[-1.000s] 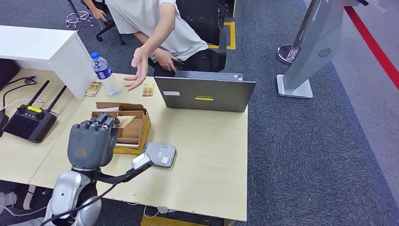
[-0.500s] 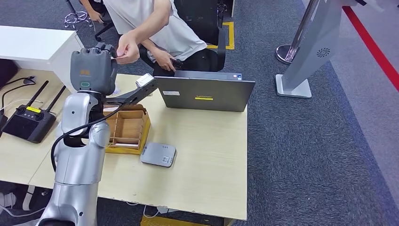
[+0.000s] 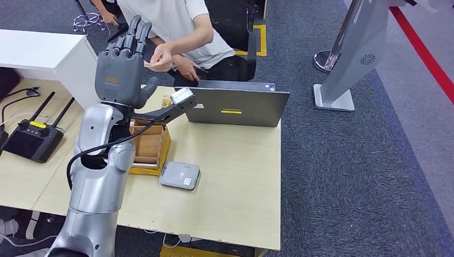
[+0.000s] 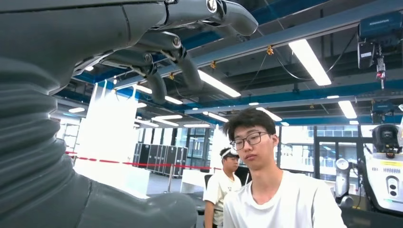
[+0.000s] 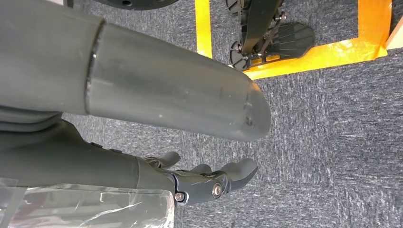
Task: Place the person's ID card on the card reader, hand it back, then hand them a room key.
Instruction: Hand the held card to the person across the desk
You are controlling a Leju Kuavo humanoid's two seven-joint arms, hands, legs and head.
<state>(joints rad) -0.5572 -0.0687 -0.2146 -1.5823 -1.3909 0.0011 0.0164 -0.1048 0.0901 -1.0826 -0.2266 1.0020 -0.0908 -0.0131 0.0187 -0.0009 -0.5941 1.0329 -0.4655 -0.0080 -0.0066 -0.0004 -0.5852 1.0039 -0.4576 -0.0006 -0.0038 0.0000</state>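
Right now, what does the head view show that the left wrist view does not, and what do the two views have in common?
Only the head view shows the table, the card reader, the wooden box, the laptop and a card in the person's hand.

Only the left wrist view shows the ceiling lights and a second person's face behind.

Both show the raised left hand with fingers apart, and the person in the white shirt.

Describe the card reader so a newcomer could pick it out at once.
Start at the light wooden table with the open grey laptop at its far edge. Nearer the robot, beside the wooden box of compartments, lies the card reader. It is the only flat grey pad with rounded corners, lying alone on bare tabletop.
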